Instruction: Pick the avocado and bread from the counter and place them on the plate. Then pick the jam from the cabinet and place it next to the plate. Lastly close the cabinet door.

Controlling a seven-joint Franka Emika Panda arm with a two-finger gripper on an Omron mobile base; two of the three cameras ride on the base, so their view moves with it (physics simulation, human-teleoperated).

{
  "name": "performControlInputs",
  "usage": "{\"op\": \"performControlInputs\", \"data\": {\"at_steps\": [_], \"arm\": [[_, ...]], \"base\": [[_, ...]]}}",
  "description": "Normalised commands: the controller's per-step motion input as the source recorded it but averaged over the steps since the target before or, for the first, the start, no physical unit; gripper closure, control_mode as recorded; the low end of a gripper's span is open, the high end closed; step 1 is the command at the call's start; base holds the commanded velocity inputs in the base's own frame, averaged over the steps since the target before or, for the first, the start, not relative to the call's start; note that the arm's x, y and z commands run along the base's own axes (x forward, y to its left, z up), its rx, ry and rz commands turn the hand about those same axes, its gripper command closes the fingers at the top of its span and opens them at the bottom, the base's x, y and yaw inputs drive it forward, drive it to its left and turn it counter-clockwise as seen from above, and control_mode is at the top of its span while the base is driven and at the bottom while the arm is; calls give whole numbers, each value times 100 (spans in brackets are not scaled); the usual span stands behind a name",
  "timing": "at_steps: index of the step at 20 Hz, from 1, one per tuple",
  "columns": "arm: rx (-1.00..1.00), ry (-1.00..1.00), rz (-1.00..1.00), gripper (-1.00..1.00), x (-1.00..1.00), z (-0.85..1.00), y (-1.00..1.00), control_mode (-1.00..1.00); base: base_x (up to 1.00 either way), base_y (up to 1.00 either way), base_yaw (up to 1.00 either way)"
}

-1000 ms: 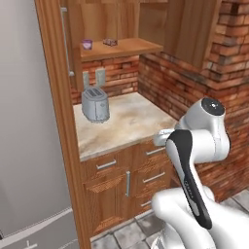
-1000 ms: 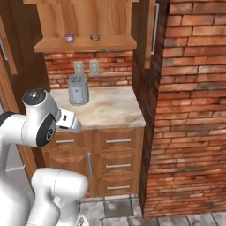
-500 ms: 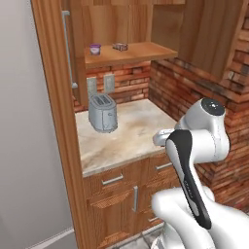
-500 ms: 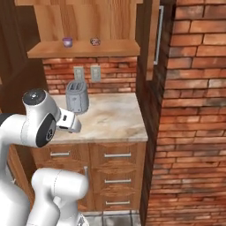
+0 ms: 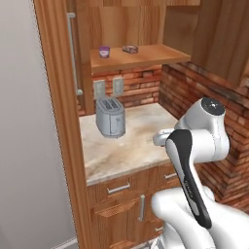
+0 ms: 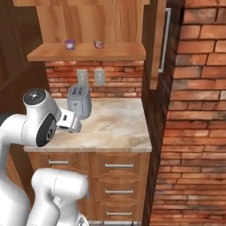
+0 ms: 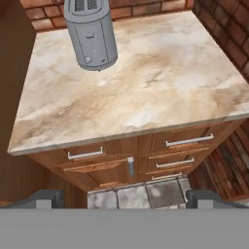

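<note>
The beige stone counter [image 5: 138, 146] [image 6: 117, 126] [image 7: 155, 82] lies ahead over brown drawers. The avocado, the bread and the plate are out of view. On the open cabinet shelf [image 5: 141, 57] [image 6: 88, 54] stand a small purple jar [image 5: 104, 51] [image 6: 69, 44] and a small reddish item [image 5: 130, 48] [image 6: 99, 44]; I cannot tell which is the jam. The cabinet door [image 6: 155, 44] hangs open at the shelf's right. My gripper [image 7: 126, 199] is open and empty, held over the floor in front of the counter, looking down at it.
A grey toaster [image 5: 110, 118] [image 6: 79, 102] [image 7: 91, 34] stands at the counter's back left. Brick walls [image 6: 198, 110] close the right side and the back. A tall wooden panel with a long handle [image 5: 73, 53] rises on the left. Drawer handles [image 7: 188, 141] sit below the counter edge.
The whole picture has shifted in both base views: the base has driven, and the counter and shelf now sit nearer and more central. The arm's pose looks the same.
</note>
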Motion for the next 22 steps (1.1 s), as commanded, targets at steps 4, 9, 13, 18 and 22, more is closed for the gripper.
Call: {"op": "performControlInputs", "data": {"at_steps": [4, 9, 13, 18, 22], "arm": [[0, 0, 0, -100, 0, 0, 0, 100], [0, 0, 0, -100, 0, 0, 0, 100], [0, 0, 0, -100, 0, 0, 0, 100], [0, 0, 0, -100, 0, 0, 0, 100], [0, 0, 0, -100, 0, 0, 0, 100]], "base": [[11, -7, 15], [27, -13, 20], [58, -22, 19], [54, -26, 19], [41, -23, 15]]}}
